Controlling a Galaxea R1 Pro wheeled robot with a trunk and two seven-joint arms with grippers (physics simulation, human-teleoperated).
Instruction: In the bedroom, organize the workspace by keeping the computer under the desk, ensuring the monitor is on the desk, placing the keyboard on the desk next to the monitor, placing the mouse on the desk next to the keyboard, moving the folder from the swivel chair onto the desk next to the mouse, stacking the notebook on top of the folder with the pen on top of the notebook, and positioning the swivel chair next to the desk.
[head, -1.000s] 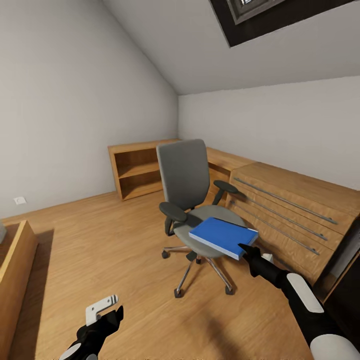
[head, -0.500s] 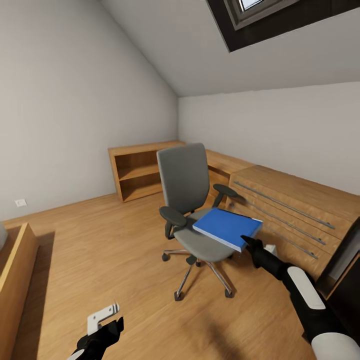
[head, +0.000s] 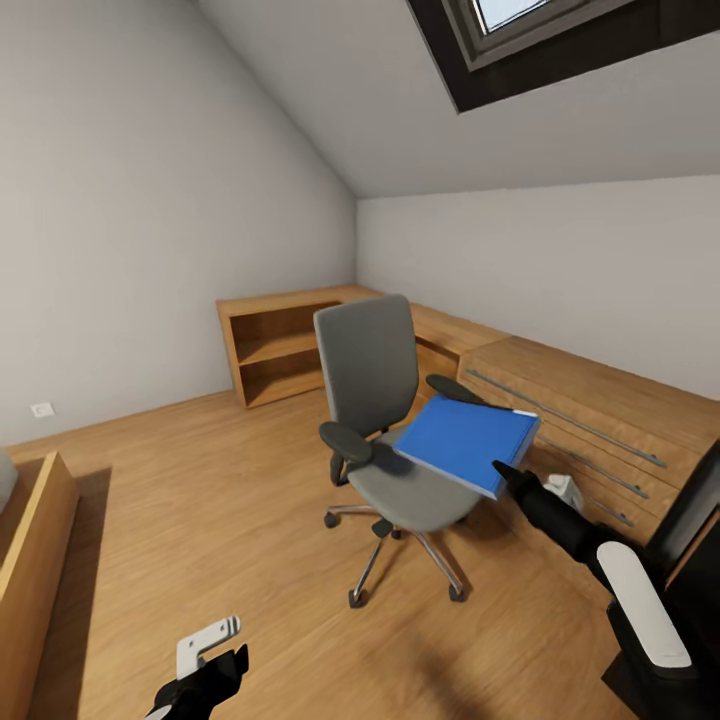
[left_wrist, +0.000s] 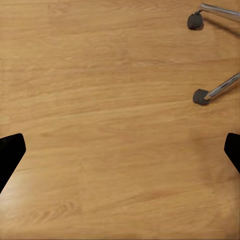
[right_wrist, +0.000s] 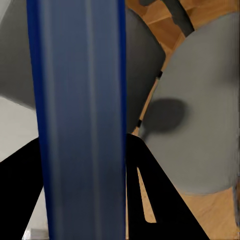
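**Blue folder held above the chair seat**

Taking the swivel chair (head: 385, 440) as the landmark and reading the head view from left to right: well to the chair's left, low over the wood floor (head: 200, 520), hangs the left end effector (head: 215, 640). The head view does not make its opening clear, but the left wrist view does: its two black fingertips (left_wrist: 10, 155) sit at opposite edges of the picture, wide apart, with nothing between them but floorboards. That same view catches two of the chair's castors (left_wrist: 201, 96) on chrome legs, so this end effector hangs near the chair's base.

Behind the chair stands an open light-wood shelf (head: 275, 350), joined to a run of low wooden cabinets (head: 580, 420) that continue to the chair's right.

Over the right half of the grey seat is the folder (head: 467, 443), tilted, with its far edge raised and its near corner gripped by the right end effector (head: 505, 475). The head view shows it clear of the seat cushion and beside the right armrest. The right wrist view adds the grip: the folder's blue edge (right_wrist: 80, 120) runs straight between the black fingers (right_wrist: 150, 200), which are clamped on it, with the grey seat and backrest behind.
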